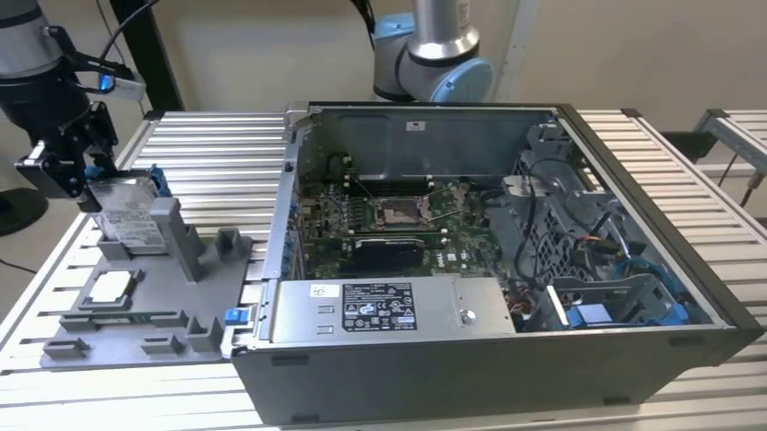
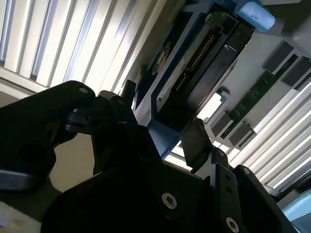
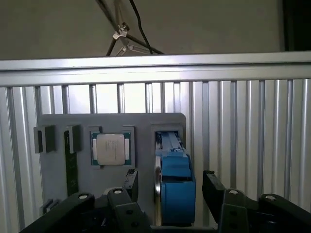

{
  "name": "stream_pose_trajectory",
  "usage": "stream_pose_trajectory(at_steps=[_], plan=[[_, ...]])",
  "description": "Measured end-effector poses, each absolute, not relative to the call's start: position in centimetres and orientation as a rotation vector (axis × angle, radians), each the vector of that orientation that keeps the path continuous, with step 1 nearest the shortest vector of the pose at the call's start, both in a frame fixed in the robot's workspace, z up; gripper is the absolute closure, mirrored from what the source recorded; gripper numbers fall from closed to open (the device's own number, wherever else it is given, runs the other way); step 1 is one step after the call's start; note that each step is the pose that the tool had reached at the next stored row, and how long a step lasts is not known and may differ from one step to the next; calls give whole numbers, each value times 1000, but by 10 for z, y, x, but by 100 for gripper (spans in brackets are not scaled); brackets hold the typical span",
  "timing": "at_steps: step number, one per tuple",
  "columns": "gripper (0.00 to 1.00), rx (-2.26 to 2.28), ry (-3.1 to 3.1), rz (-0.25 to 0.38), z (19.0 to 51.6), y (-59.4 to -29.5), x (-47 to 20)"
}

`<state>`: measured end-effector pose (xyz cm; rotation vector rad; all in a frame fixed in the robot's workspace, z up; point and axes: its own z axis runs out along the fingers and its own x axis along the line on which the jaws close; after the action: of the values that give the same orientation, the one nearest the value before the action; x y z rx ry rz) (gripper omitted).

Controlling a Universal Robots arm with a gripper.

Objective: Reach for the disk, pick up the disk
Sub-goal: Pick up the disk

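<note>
Grey tray (image 1: 168,301) holding standing disk (image 1: 124,217) and chip (image 1: 108,287), hand (image 3: 170,185) spread astride the disk.

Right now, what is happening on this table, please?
The arm's gripper is open, with one of its fingers on each side of the disk. The disk stands on edge in a grey holder beside the open computer case. The fingers do not touch the disk, so it is not yet gripped or lifted. A small square chip lies on the same holder.
</note>
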<state>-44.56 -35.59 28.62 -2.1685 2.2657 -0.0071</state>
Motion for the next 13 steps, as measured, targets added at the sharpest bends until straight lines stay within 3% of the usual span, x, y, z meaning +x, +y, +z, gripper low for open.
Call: stream_pose_trajectory(at_steps=[13], plan=[[0, -2167, 2259, -16, 266, -356, -447]])
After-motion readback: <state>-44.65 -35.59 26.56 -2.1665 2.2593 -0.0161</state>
